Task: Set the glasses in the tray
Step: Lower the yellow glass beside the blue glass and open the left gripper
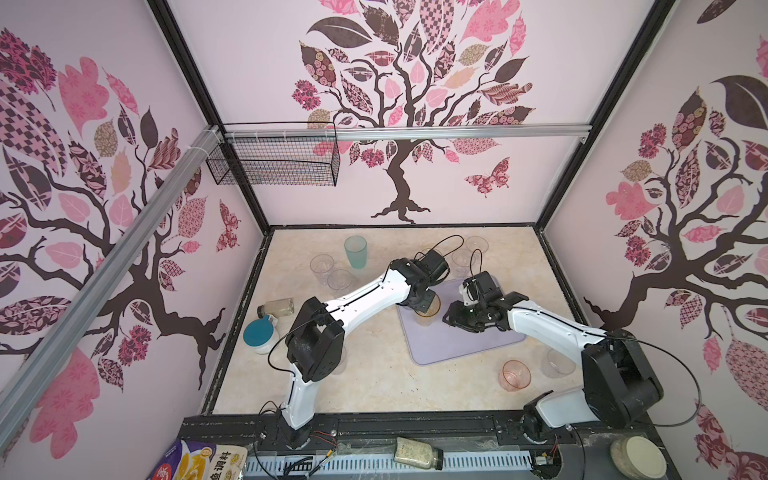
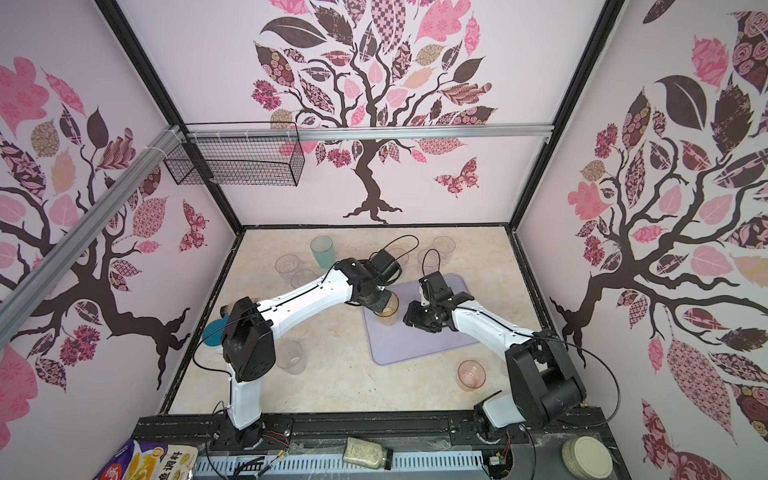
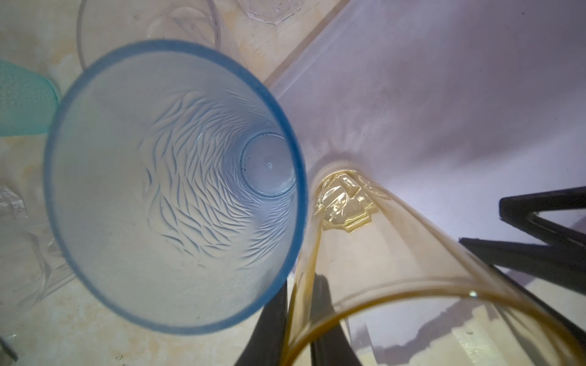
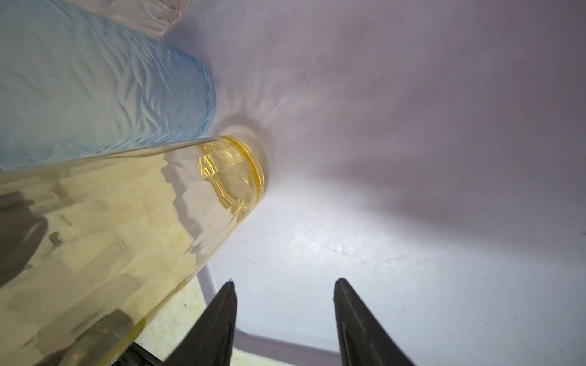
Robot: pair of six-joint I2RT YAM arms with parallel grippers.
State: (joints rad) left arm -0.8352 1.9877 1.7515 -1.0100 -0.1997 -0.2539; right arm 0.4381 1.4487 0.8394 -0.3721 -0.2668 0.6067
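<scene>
The amber glass [image 1: 428,312] [image 2: 389,311] stands upright on the lavender tray [image 1: 457,345] [image 2: 415,345], near its left end. My left gripper [image 1: 424,305] [image 3: 301,282] is opening on that glass's wall [image 3: 396,253], one finger inside and one outside. A blue-grey glass [image 3: 174,190] [image 4: 95,95] stands right beside it; in both top views the left arm hides it. My right gripper [image 1: 451,319] [image 4: 285,281] hangs open over the bare tray [image 4: 412,158], just right of the amber glass [image 4: 126,221], holding nothing.
A teal glass [image 1: 355,251] and two clear glasses [image 1: 322,266] stand at the back left, more clear ones [image 1: 476,245] at the back right. A pink glass [image 1: 515,375] and a clear one [image 1: 559,363] stand front right. A capped bottle [image 1: 276,308] and a teal-lidded jar [image 1: 259,332] sit at the left.
</scene>
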